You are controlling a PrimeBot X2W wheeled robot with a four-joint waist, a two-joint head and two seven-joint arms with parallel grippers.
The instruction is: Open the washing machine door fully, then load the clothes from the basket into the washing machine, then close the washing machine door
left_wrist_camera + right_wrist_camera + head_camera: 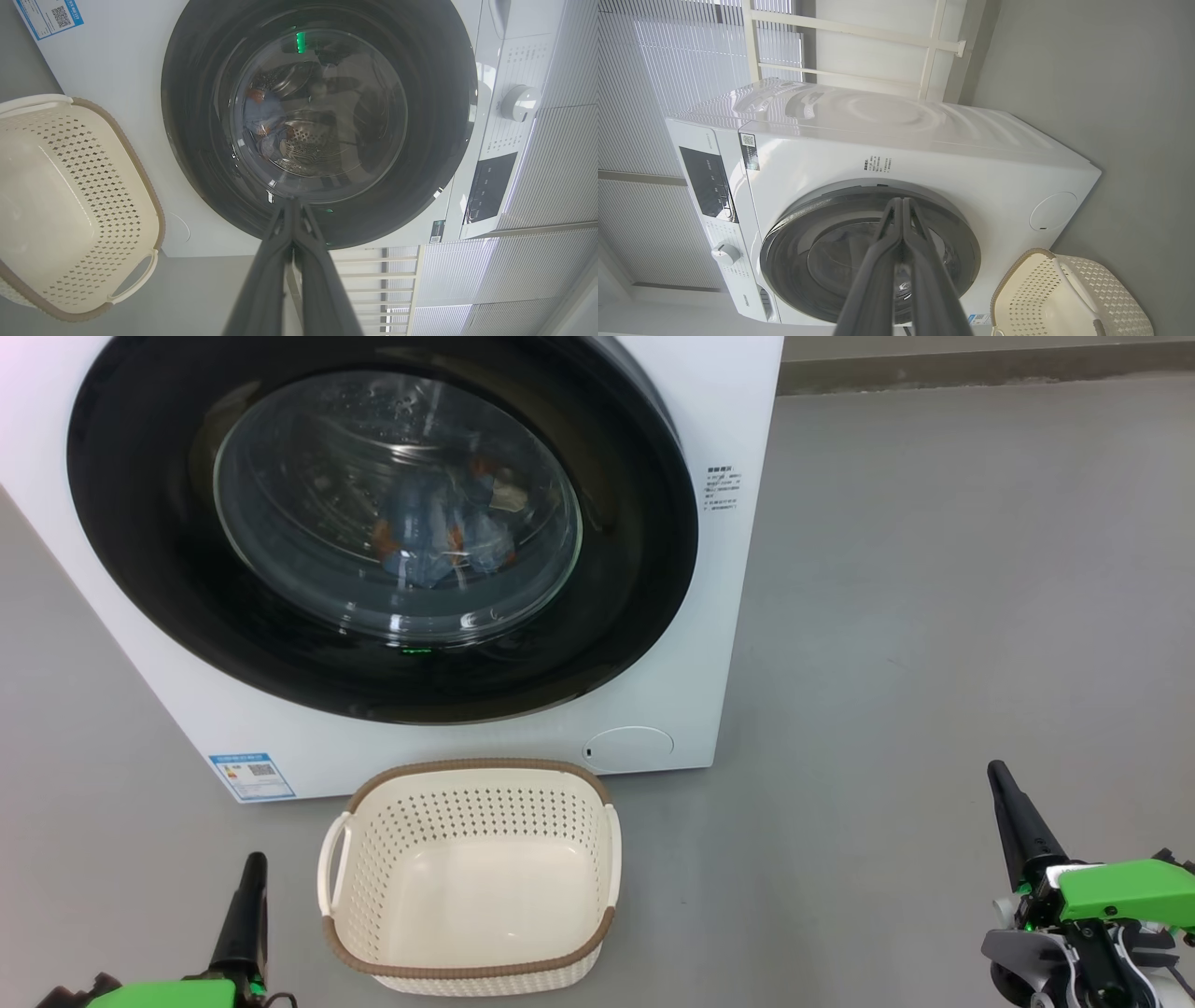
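The washing machine (709, 644) fills the upper left of the head view, and its black-rimmed round door (168, 607) lies flat against the front. Through the glass bowl I see the light blue clothes (439, 537) with orange marks inside the steel drum, also visible as clothes (264, 119) in the left wrist view. The cream basket (471, 873) sits on the floor before the machine with nothing in it. My left gripper (250, 873) is shut, low beside the basket's left. My right gripper (1001, 779) is shut, far off at the lower right.
Grey floor (934, 616) spreads to the right of the machine. A blue label (252, 777) sits low on the front, a round white cap (630, 747) at the lower right. A dial (518, 102) and dark panel (488, 186) top the machine. A white rack (924, 46) stands behind.
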